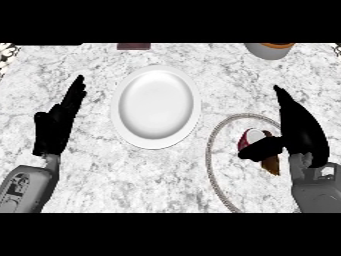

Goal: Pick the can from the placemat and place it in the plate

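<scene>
Can [253, 140] seen lying on the placemat [216, 150] at 4 o'clock from the plate [156, 107], thumb of right hand [300, 131] hooked across it, fingers held straight above. Plate sits on marble bench [129, 180], nothing in it. Left hand [58, 122] rested at 9 o'clock, fingers straight, pressed together.
</scene>
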Robot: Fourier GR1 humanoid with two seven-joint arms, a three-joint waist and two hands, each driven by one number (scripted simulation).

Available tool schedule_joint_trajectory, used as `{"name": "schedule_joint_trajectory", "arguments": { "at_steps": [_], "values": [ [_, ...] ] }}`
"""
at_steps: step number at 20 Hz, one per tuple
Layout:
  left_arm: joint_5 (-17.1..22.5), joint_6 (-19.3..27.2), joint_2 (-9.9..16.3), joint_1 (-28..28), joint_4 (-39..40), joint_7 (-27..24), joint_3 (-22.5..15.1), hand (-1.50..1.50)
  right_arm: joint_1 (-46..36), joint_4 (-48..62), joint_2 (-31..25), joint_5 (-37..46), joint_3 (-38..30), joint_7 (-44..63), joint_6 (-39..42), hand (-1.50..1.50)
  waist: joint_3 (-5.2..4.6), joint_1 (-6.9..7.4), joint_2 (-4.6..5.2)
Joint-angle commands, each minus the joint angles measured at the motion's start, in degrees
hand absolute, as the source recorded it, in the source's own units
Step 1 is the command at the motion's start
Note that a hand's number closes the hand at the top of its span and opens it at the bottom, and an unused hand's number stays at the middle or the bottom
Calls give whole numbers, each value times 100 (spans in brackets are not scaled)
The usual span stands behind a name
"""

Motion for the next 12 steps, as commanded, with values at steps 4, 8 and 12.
{"name": "schedule_joint_trajectory", "arguments": {
  "at_steps": [4,8,12],
  "values": [
    [-142,23,-50,36,-22,71,73,0,63,561,116,-222,-173,499,648,-150,4,15,6],
    [-102,-175,3,162,-8,-34,241,0,248,1068,492,176,-24,134,293,-150,5,21,10],
    [-82,-364,-75,79,86,-146,412,0,292,1321,604,293,-126,-110,427,-150,4,12,11]
  ]
}}
